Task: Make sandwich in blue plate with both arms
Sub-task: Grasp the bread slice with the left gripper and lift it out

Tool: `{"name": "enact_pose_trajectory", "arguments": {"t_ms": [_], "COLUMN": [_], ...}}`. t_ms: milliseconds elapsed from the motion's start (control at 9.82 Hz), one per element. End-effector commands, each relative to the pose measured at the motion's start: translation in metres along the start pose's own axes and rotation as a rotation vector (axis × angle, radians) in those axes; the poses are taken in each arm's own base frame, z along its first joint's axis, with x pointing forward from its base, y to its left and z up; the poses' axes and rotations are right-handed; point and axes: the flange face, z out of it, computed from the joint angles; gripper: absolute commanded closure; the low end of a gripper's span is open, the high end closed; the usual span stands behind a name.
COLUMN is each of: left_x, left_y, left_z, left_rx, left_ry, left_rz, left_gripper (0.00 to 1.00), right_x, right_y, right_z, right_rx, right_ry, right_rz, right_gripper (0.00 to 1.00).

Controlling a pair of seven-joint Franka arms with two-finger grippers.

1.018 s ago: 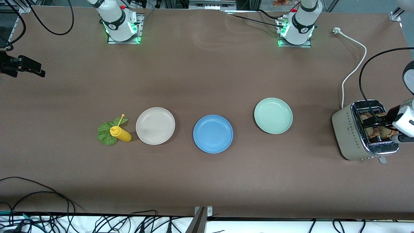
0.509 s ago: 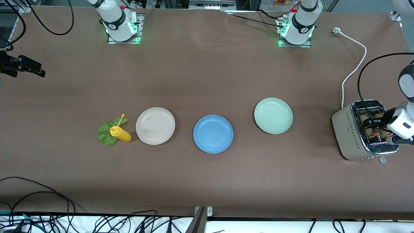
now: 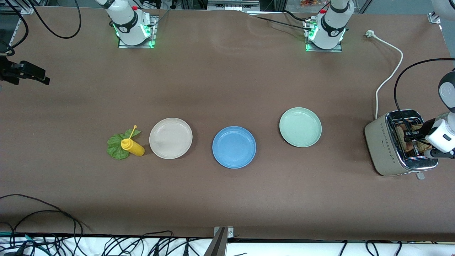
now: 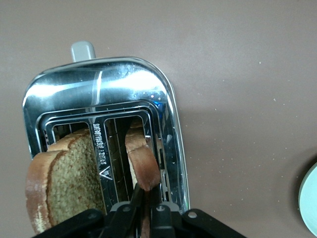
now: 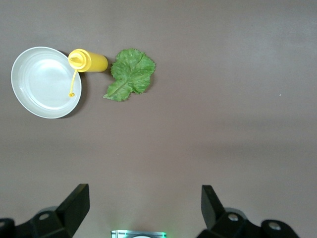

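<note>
We see the left gripper (image 4: 144, 204) over the silver metal toaster (image 3: 385, 149), pinching one brown bread slice (image 4: 142, 163). The right gripper (image 5: 143, 201) waits spread. The round blue plate (image 3: 234, 146) sits between two plates.

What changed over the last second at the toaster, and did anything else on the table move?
The left gripper, over the toaster, went from open to shut on the bread slice in one slot, shifting slightly. The other slice, blue plate, beige plate, green plate, lettuce and yellow bottle stayed put. The right gripper waits open, as before.
</note>
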Motion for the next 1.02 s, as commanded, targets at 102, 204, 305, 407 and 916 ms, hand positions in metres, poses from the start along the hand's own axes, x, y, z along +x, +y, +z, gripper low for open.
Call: {"name": "enact_pose_trajectory", "arguments": {"t_ms": [102,204,305,407,916], "left_x": [0.001,-0.001,-0.003,-0.005,-0.015], "left_y": [-0.006,-0.007,-0.006,-0.004,-0.005], "left_z": [-0.015,-0.025,-0.035,-0.048,-0.127], "left_rx": [0.025,0.039,0.040,0.041,0.098], "left_ry": [0.022,0.033,0.043,0.062,0.096], "left_rz": [0.018,0.024,0.025,0.025,0.055], "left_gripper": [1.00,1.00,1.00,1.00,1.00], "right_x": [-0.002,-0.002,-0.002,-0.002,-0.002], "right_y": [0.002,0.002,0.002,0.002,0.003], "right_z": [-0.007,-0.007,-0.007,-0.007,-0.009], "right_rx": [0.008,0.008,0.008,0.006,-0.006], "right_ry": [-0.001,-0.001,-0.003,-0.003,0.000], "right_rz": [-0.004,-0.004,-0.004,-0.004,-0.006], "right_gripper": [0.00,0.00,0.00,0.00,0.00]}}
